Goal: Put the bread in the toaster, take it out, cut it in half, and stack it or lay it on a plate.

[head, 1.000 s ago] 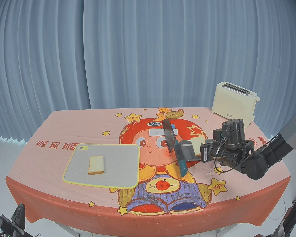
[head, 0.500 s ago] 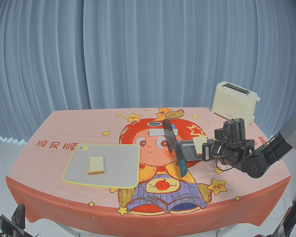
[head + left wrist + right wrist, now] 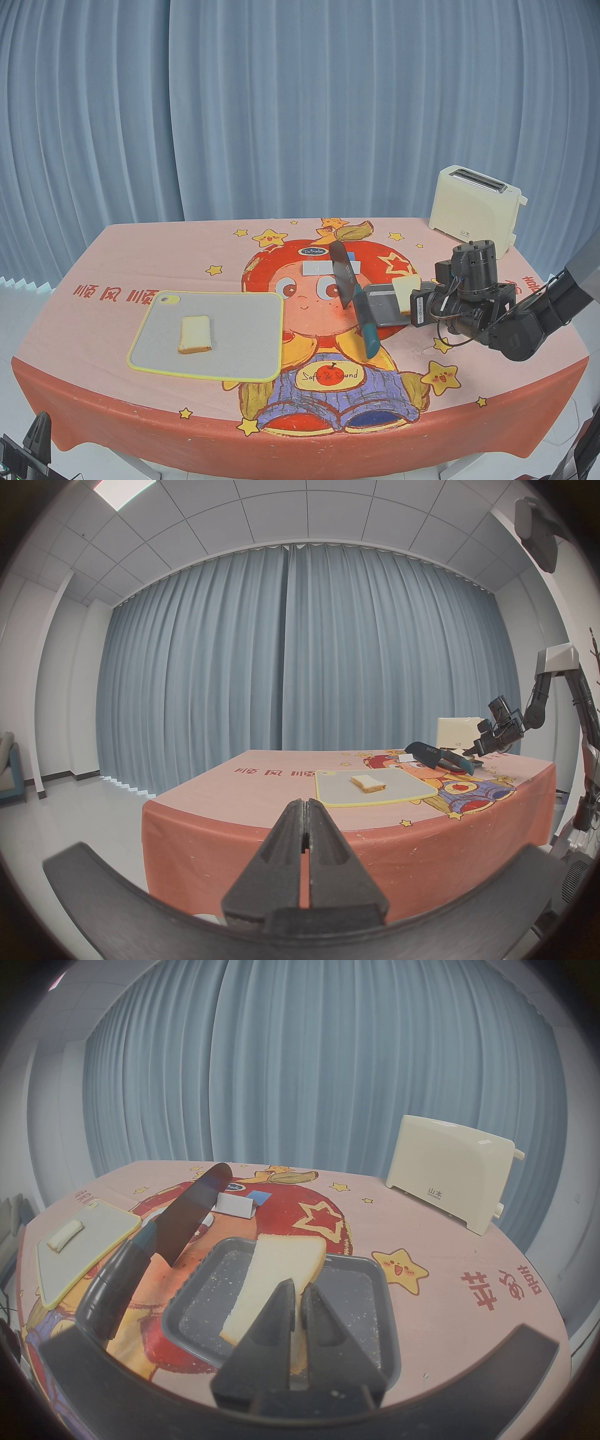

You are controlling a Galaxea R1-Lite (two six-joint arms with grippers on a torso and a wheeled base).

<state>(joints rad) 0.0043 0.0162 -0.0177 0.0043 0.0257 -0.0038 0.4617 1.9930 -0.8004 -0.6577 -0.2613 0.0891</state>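
My right gripper (image 3: 407,301) is shut on a slice of bread (image 3: 404,289), holding it tilted just above the grey tray (image 3: 378,306). In the right wrist view the bread slice (image 3: 281,1272) sits between the closed fingers (image 3: 272,1316) over the tray (image 3: 369,1316). The cream toaster (image 3: 475,209) stands at the table's back right, behind that gripper. A smaller piece of bread (image 3: 195,334) lies on the grey cutting board (image 3: 244,337) at the front left. My left gripper (image 3: 305,839) is shut on nothing, low and well off the table's left side.
A knife (image 3: 353,297) with a dark blade and teal handle lies propped just left of the tray. A small white card (image 3: 322,267) stands behind it. The toaster (image 3: 450,1169) has bare cloth in front of it.
My right gripper has drawn back slightly to the right with the bread slice, raising it a little off the tray. Nothing else has moved.
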